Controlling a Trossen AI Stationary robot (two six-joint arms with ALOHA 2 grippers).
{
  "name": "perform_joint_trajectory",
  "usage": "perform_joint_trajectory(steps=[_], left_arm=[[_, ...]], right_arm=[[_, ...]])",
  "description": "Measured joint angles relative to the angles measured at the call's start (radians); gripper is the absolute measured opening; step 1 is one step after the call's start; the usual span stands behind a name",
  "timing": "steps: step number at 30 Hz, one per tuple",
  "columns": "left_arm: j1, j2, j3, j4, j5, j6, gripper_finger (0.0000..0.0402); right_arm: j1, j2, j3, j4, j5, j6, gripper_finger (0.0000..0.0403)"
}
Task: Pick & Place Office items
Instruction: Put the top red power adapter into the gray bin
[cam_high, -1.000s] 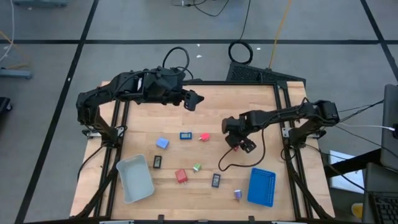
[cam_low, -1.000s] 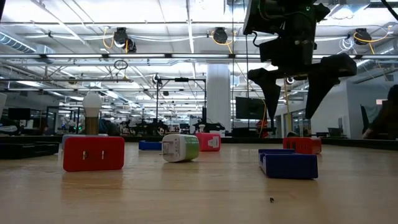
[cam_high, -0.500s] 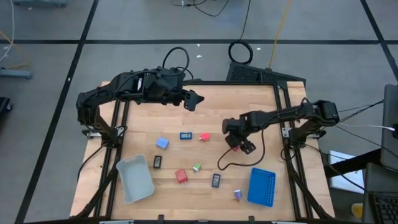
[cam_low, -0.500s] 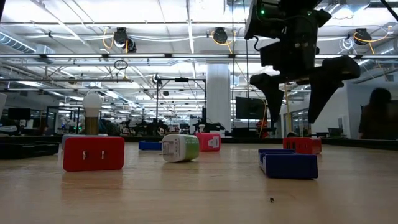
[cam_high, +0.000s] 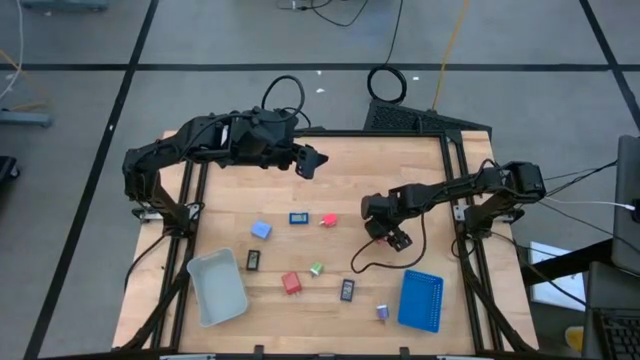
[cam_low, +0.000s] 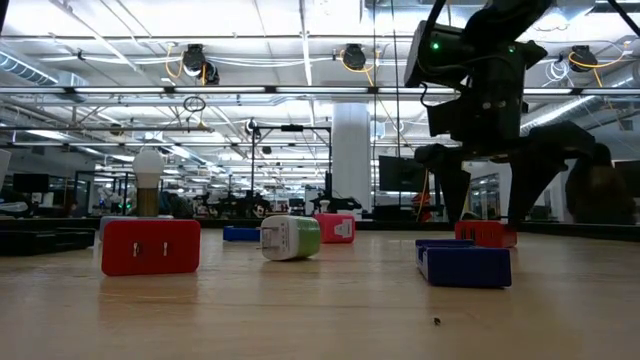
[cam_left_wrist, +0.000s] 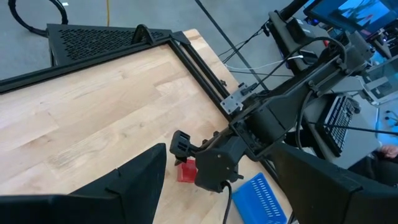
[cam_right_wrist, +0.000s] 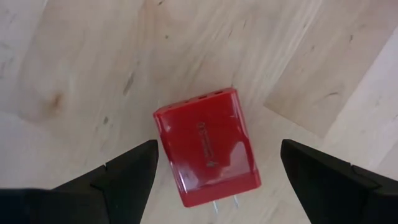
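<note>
My right gripper (cam_high: 386, 236) is open and low over the table, right of centre. Its fingers stand on either side of a red block (cam_right_wrist: 206, 147) that lies flat on the wood (cam_low: 486, 233), and they do not touch it. My left gripper (cam_high: 312, 160) is open and waits high over the far middle of the table. The other office items lie scattered on the table: a light-blue block (cam_high: 261, 229), a blue piece (cam_high: 298, 217), a pink-red piece (cam_high: 328, 219), two black rectangles (cam_high: 253, 260) (cam_high: 347, 290), a second red block (cam_high: 291, 283), a green-white bit (cam_high: 317, 268) and a purple bit (cam_high: 382, 312).
A grey tray (cam_high: 217, 287) sits near the table's near left. A blue tray (cam_high: 421, 300) sits at the near right, close to my right gripper. A black cable (cam_high: 362, 262) trails from the right arm across the wood. Black frame rails (cam_high: 455, 180) line the table's sides.
My right gripper has come down toward the red block, staying open. Its fingers, a little above the block a second ago, now reach down on both sides of it. The block has not moved.
</note>
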Motion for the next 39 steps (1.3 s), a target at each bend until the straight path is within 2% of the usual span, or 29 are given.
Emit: perform_joint_trajectory(steps=[6, 9, 23, 34, 39], left_arm=[[0.0, 0.0, 0.0, 0.0, 0.0, 0.008, 0.0294], [0.0, 0.0, 0.0, 0.0, 0.0, 0.009, 0.0294], [0.0, 0.0, 0.0, 0.0, 0.0, 0.017, 0.0294], [-0.006, 0.0, 0.0, 0.0, 0.0, 0.012, 0.0294], [-0.008, 0.0, 0.0, 0.0, 0.001, 0.009, 0.0294]], right_arm=[[0.0, 0.0, -0.025, 0.055, -0.006, 0.022, 0.0334], [0.004, 0.0, -0.047, 0.091, -0.051, 0.027, 0.0334], [0.066, 0.014, -0.107, 0.179, -0.053, 0.023, 0.0334], [0.065, 0.045, -0.116, 0.178, -0.026, -0.118, 0.0334], [0.064, 0.046, -0.117, 0.161, -0.011, -0.148, 0.0321]])
